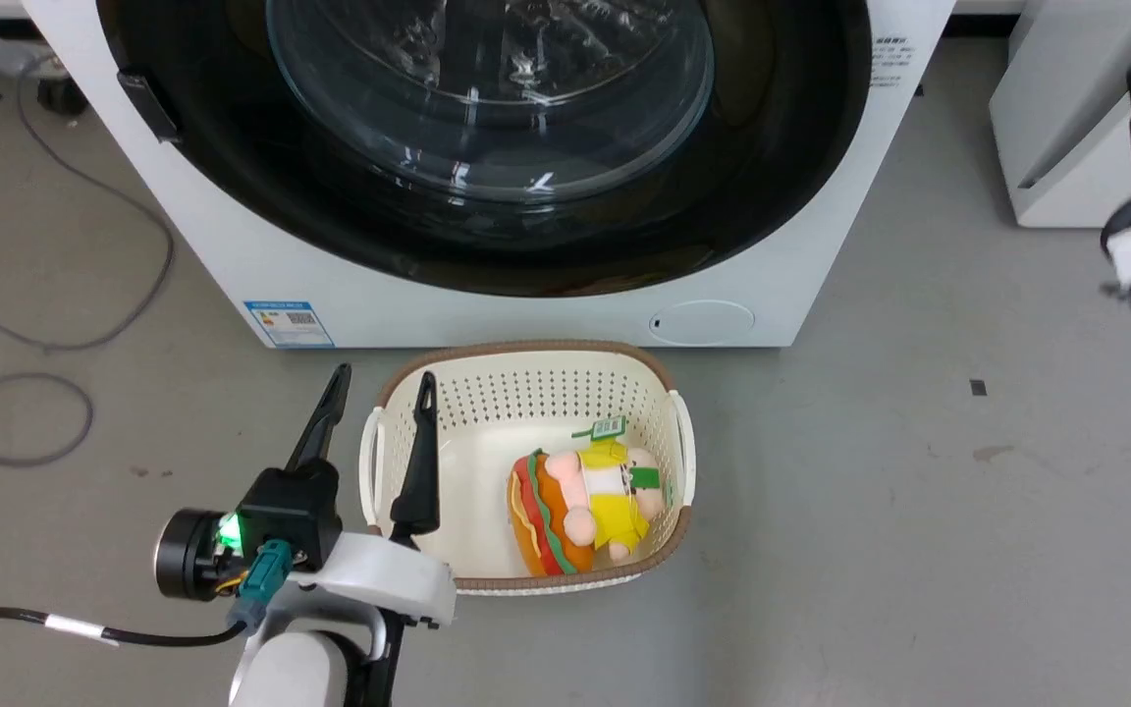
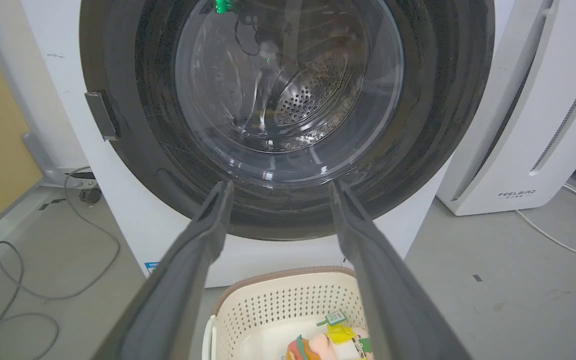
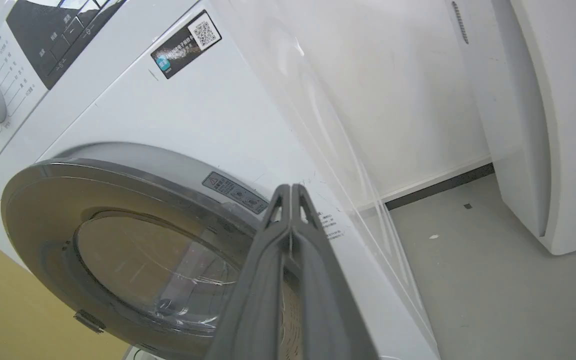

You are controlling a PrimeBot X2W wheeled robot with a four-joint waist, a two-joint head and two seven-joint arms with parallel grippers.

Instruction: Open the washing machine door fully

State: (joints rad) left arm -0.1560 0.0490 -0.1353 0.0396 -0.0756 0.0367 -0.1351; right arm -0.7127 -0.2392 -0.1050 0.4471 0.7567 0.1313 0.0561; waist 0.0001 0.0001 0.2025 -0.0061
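While the one round door (image 1: 487, 98) lies flush against the machine (image 1: 546, 319), facing outward, left gripper (image 1: 382, 378) holds jaws apart, right gripper (image 3: 290, 189) together; one basket (image 1: 526, 347) holds two toys (image 1: 580, 511)

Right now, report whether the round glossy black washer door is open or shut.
Shut: the door sits flush against the white front-loading machine, steel drum visible through its glass.

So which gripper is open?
The left gripper: its jaws stand wide apart, while the right gripper has them pressed together.
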